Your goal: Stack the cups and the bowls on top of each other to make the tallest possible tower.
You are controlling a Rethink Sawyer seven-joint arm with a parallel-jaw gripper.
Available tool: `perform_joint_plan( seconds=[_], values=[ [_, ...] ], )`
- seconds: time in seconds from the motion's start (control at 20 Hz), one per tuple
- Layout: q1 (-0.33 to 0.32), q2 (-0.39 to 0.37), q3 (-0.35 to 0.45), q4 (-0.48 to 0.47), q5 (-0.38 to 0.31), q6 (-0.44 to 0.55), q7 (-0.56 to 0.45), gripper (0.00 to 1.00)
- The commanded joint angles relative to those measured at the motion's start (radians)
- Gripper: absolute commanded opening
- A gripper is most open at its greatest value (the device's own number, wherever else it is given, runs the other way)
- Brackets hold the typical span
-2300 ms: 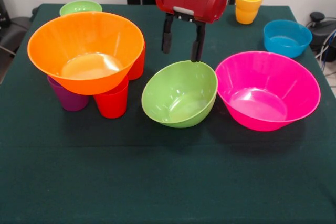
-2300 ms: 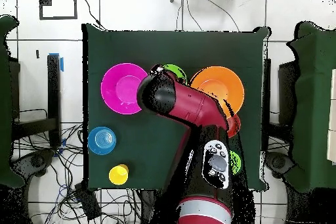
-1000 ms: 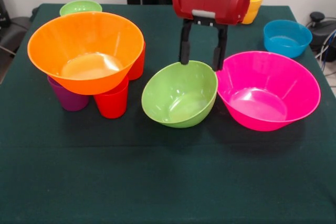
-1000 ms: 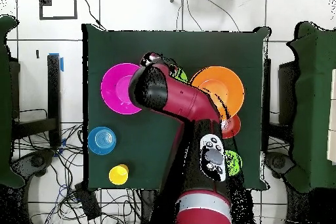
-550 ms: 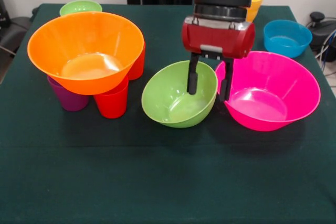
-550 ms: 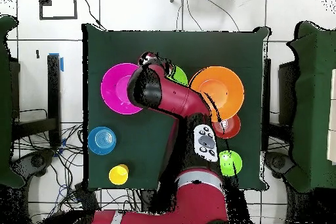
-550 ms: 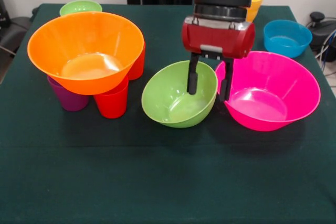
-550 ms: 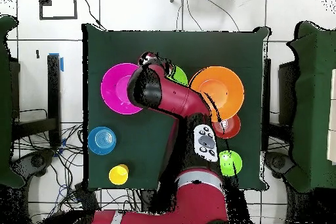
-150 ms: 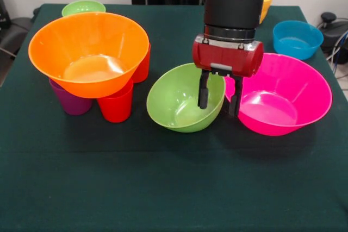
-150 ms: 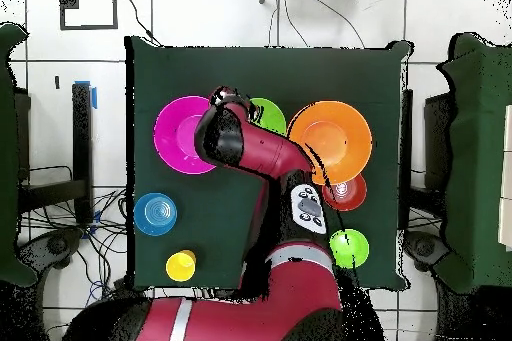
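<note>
The medium light green bowl (image 9: 186,97) is tipped on the bench (image 9: 163,188), its mouth tilted toward the camera and its far rim raised, which leaves that edge exposed for a pinch. The end effector (image 9: 218,97) is set astride the rim at the bowl's 3 o'clock side: one finger (image 9: 203,91) hangs inside the green bowl, the other (image 9: 235,97) is outside it, in the narrow space against the large pink bowl (image 9: 283,93). The fingers are spread, with the rim between them and not yet pinched, so the step in hand is judged to be a rim grasp before lifting.

The pink bowl lies just beside the green one at 3 o'clock, upright and empty; it is a likely base for nesting. At 9 o'clock, the large orange bowl (image 9: 89,52) is carried on upright cups: a purple cup (image 9: 69,101), a red cup (image 9: 116,105) and another red-orange piece behind, only partly seen. That raised arrangement is already the start of a tower.

Farther out, a small green bowl (image 9: 83,7) is seen at 11 o'clock, a small blue bowl (image 9: 297,38) at 2 o'clock, and a yellow cup (image 9: 265,2) at 1 o'clock, half hidden behind the arm. In the overhead view the arm covers the green bowl (image 10: 268,112), so the grasp cannot be checked there.
</note>
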Motion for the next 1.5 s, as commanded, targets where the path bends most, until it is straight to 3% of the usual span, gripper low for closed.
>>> perform_joint_plan(
  seconds=[0.05, 0.35, 0.55, 1.15, 1.5],
  values=[
    [-0.003, 0.024, 0.065, -0.021, 0.026, 0.057, 0.157, 1.00],
    [0.005, 0.013, 0.043, -0.020, 0.034, 0.147, 0.143, 1.00],
    [0.005, 0.015, 0.039, -0.024, 0.031, 0.151, 0.139, 1.00],
    [0.011, 0.038, 0.045, -0.026, 0.031, 0.120, 0.150, 1.00],
    [0.005, 0.069, 0.055, 0.000, 0.017, 0.054, 0.161, 1.00]
  ],
)
